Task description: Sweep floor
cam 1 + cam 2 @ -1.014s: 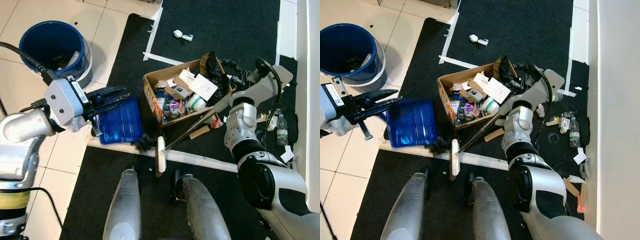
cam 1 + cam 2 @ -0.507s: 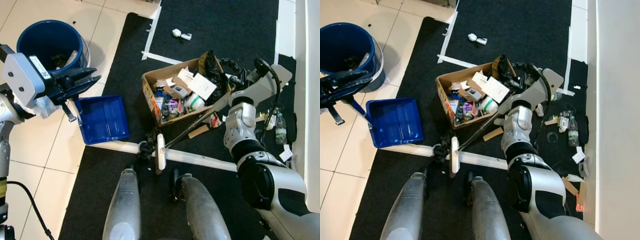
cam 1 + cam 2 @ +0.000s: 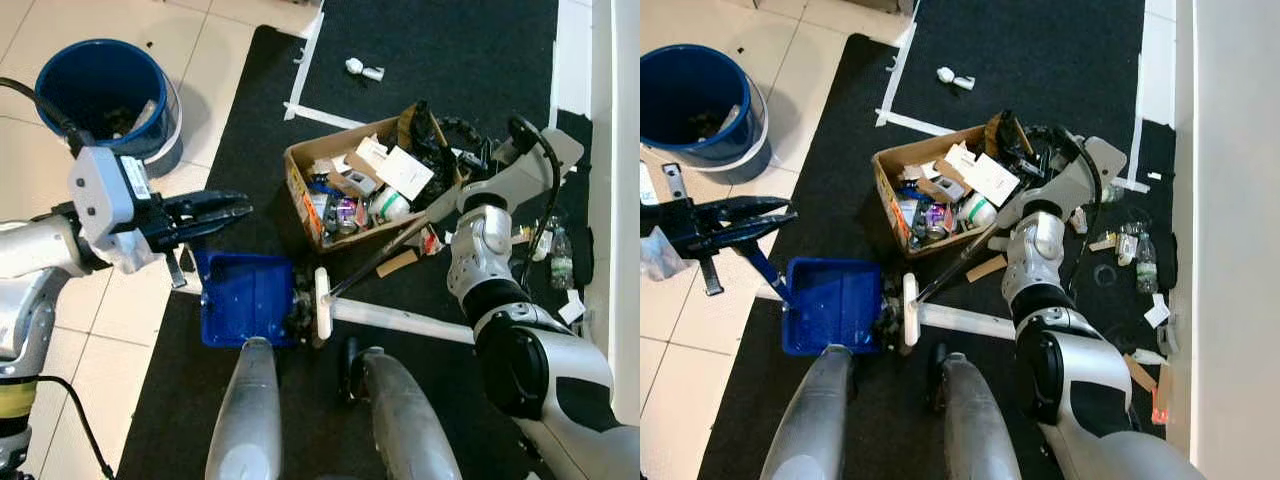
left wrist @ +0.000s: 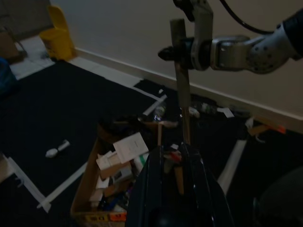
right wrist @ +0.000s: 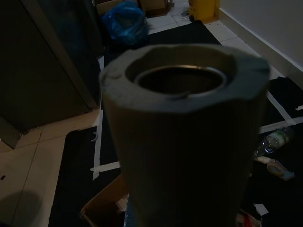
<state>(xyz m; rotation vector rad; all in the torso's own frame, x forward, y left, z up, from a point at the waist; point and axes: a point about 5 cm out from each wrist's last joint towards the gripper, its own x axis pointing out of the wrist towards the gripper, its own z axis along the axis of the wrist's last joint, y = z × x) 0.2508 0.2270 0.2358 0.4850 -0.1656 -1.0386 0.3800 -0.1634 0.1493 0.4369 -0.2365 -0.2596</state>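
My left gripper (image 3: 232,210) is shut on the handle of a blue dustpan (image 3: 245,297). The pan lies flat on the black mat (image 3: 440,50) just in front of my legs. Its open edge meets the white broom head (image 3: 322,305), and a dark clump of debris (image 3: 301,303) sits between them. The broom stick (image 3: 375,258) slants up to the right into my right gripper (image 4: 189,49), which is shut on it. In the right wrist view the stick's grey foam end (image 5: 184,137) stands close to the camera.
A cardboard box (image 3: 298,185) full of rubbish stands on the mat behind the broom. A blue bucket (image 3: 100,90) sits on the pale tiles at the far left. White tape (image 3: 400,320) crosses the mat. Bottles and scraps (image 3: 560,265) lie by the right wall, and a white scrap (image 3: 365,70) lies far back.
My left arm swung the dustpan out over the tiles near the bucket, then brought it down onto the mat against the broom head. The right arm and broom hardly moved.
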